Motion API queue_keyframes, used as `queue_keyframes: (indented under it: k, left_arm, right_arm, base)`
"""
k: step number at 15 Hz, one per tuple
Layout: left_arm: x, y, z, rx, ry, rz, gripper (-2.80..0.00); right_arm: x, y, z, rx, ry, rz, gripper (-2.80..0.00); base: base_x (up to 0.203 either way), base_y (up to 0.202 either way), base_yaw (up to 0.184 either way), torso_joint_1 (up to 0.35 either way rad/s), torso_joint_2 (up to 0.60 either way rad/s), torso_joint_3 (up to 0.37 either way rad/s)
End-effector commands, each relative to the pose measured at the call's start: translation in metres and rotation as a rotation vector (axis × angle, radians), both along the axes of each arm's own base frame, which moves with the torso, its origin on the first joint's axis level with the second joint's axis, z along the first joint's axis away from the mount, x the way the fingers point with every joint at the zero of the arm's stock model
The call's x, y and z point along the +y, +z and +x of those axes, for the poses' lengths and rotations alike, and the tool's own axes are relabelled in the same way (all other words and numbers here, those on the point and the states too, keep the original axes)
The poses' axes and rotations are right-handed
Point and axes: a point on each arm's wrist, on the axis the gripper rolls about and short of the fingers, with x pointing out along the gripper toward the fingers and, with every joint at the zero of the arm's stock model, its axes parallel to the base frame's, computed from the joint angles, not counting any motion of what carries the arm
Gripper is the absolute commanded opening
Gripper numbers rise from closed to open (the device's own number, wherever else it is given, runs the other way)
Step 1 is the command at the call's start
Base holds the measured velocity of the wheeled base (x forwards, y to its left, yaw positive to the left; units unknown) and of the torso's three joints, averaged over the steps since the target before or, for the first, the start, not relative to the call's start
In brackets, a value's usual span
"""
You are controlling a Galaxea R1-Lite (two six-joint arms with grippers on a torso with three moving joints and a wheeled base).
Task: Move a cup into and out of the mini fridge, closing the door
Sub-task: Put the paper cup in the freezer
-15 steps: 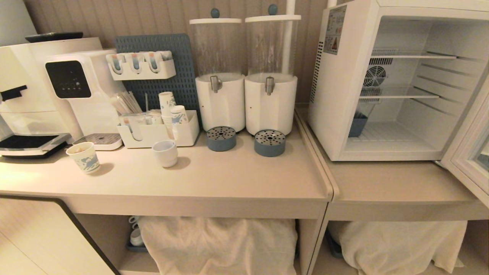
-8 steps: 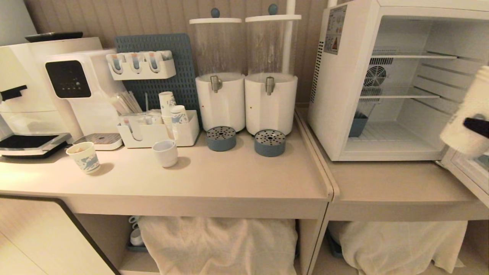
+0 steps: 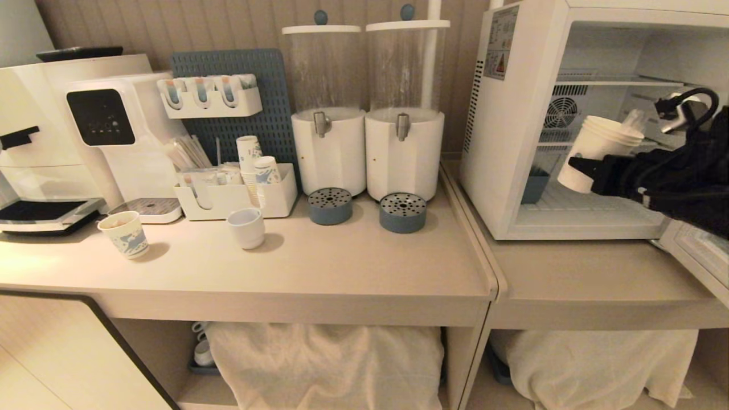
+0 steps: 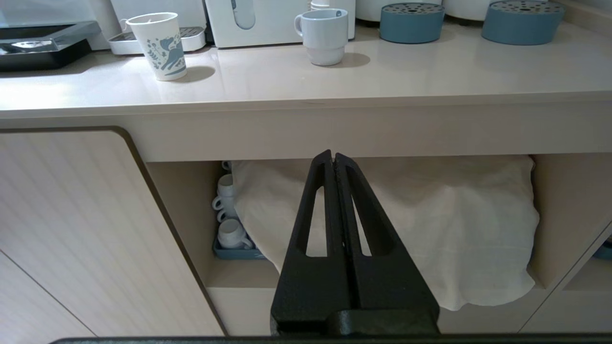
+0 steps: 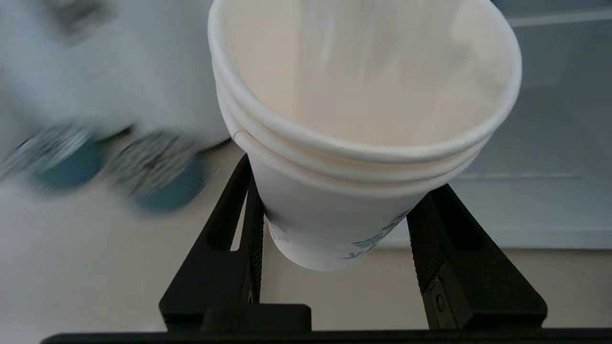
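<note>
While the mini fridge (image 3: 512,131) stands with its door (image 3: 697,256) swung wide at the bench's (image 3: 364,267) right end, the right claw (image 3: 586,168) carries the cup (image 3: 598,151) tilted before the opening. Below the bench's front edge, the left claw (image 4: 333,160) hangs pressed together. Close up, the right claw's fingers (image 5: 248,229) clamp the cup's lower wall; light, crushable nested paper wants a gentle low grip.

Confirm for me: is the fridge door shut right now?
No, the door hangs open at the right, baring the mini fridge shelves.
</note>
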Motion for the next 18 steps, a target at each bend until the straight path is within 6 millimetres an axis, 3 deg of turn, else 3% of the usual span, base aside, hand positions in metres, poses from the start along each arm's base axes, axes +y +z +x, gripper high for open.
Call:
queue_keyframes:
  k: [1, 7, 11, 18]
  left_arm:
    - [0.000, -0.005, 0.001, 0.018, -0.001, 0.002, -2.80]
    - [0.000, -0.005, 0.001, 0.018, -0.001, 0.002, -2.80]
    - [0.000, -0.005, 0.001, 0.018, -0.001, 0.002, -2.80]
    - [0.000, -0.005, 0.001, 0.019, -0.003, 0.016, -2.80]
  right_arm:
    - [-0.012, -0.029, 0.026, 0.040, -0.069, 0.004, -2.80]
    - [-0.038, -0.050, 0.037, 0.029, -0.205, -0.002, -2.80]
    - [-0.054, -0.067, 0.056, -0.003, -0.310, -0.053, -2.80]
    - [-0.068, -0.090, 0.080, -0.013, -0.383, -0.096, -2.80]
  base:
    - [0.000, 0.000, 0.000, 0.000, 0.00, 0.000]
    - [0.000, 0.000, 0.000, 0.000, 0.00, 0.000]
    - [0.000, 0.000, 0.000, 0.000, 0.00, 0.000]
    - [0.000, 0.000, 0.000, 0.000, 0.00, 0.000]
